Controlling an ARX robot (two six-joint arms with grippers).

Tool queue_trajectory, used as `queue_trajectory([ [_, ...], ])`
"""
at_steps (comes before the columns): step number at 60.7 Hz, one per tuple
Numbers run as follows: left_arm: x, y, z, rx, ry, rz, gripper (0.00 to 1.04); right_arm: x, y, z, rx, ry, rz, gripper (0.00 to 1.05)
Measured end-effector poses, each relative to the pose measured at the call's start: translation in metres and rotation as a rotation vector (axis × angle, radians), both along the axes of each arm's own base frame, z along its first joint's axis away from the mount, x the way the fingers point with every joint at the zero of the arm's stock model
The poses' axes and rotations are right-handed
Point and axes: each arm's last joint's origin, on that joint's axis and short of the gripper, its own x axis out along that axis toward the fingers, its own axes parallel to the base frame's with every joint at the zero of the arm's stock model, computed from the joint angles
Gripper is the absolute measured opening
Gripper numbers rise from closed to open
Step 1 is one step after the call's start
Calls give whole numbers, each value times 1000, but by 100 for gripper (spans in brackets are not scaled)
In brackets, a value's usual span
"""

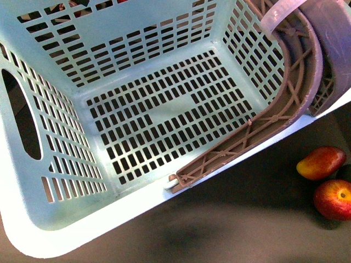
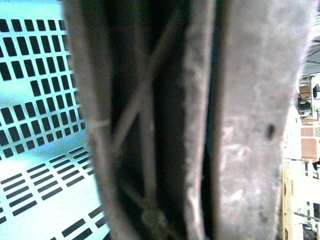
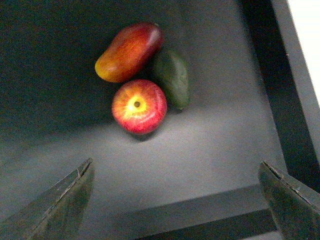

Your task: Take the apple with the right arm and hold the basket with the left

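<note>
The mint-turquoise basket [image 1: 137, 126] fills most of the front view, tilted, with nothing in it. Its brown lattice handle [image 1: 285, 104] lies along the right rim. My left gripper [image 1: 323, 38] is shut on that handle at the upper right. In the left wrist view the handle [image 2: 145, 125] fills the middle, close to the camera. The red apple [image 1: 333, 199] lies on the dark table to the basket's right. My right gripper [image 3: 177, 200] hovers open above the table, and the apple [image 3: 139, 106] lies beyond its fingertips [image 3: 65, 205], untouched.
An orange-red mango-like fruit [image 3: 129, 51] and a dark green fruit [image 3: 171, 77] touch the apple on its far side. The mango-like fruit [image 1: 321, 163] also shows in the front view. A black raised table edge [image 3: 280, 100] runs beside the fruits.
</note>
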Motion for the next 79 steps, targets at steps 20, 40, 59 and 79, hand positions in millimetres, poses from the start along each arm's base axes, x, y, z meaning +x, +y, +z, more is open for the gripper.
queue_trajectory([
  [20, 0, 0, 0, 1, 0, 2, 15, 48, 6, -72, -26, 263, 78, 96],
  [40, 0, 0, 0, 0, 0, 1, 15, 78, 9, -88, -47, 293, 109, 96],
  [59, 0, 0, 0, 1, -1, 2, 15, 88, 1, -107, -57, 337, 81, 96],
  [79, 0, 0, 0, 0, 0, 1, 15, 98, -2, -119, -42, 344, 78, 96],
])
